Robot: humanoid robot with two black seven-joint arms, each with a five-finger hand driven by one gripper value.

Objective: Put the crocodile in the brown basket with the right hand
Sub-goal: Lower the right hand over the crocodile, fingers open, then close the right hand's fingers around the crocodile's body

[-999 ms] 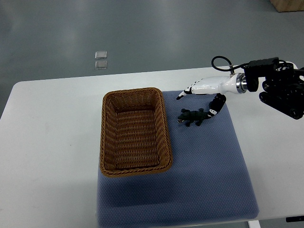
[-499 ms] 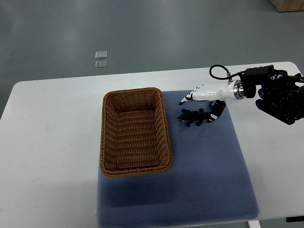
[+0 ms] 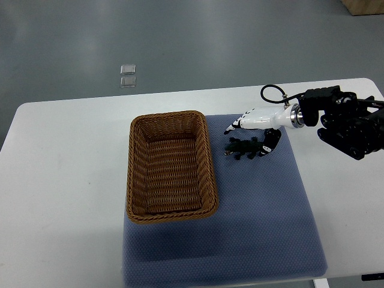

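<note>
- Lying flat on the blue mat (image 3: 264, 210), the crocodile (image 3: 242, 148) is a small dark green toy with stubby legs splayed out to its sides.
- It sits just right of the brown basket (image 3: 210, 162), apart from the rim, with its long body running left to right.
- The basket is a rectangular wicker one, partly on the mat and partly on the white table (image 3: 66, 180), with nothing inside.
- The right hand (image 3: 258, 122) reaches in from the right edge, white palm hanging over the toy's far side.
- Its fingers (image 3: 233, 126) are spread, pointing left past the crocodile's back.
- The dark thumb (image 3: 271, 141) curls down at the toy's right end, right against it; actual contact is too close to call.
- Nothing is clamped: the hand brackets the crocodile loosely, unclosed.
</note>
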